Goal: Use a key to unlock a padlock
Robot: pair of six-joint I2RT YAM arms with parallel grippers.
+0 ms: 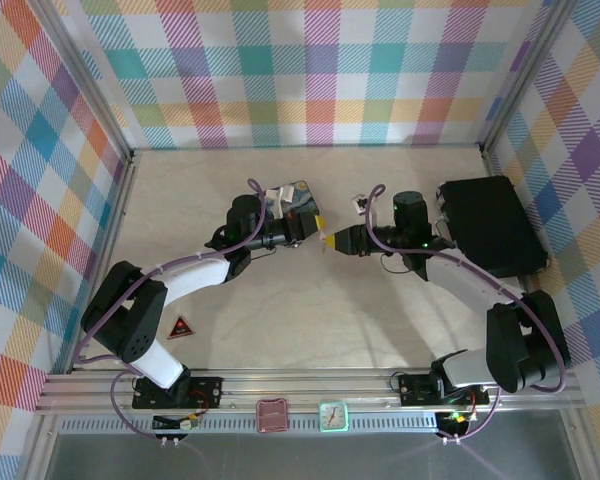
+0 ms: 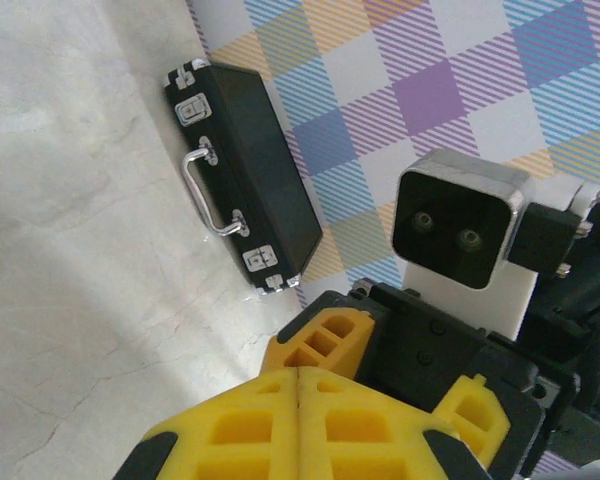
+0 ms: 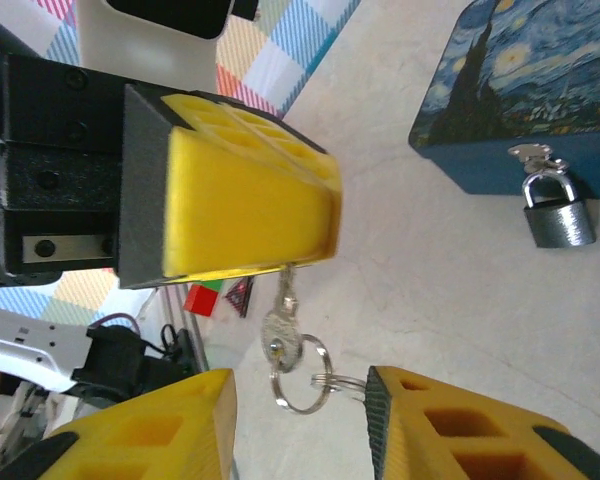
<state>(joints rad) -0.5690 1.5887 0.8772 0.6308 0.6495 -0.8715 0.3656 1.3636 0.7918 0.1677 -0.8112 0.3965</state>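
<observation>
Grey padlock [image 3: 558, 218], silvery key [image 3: 282, 335], blue starry-night tin [image 3: 520, 90].

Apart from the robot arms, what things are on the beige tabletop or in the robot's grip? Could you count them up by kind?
padlock: 1
key: 1
blue painted tin: 1
black case: 1
red triangular piece: 1
Total: 5
</observation>
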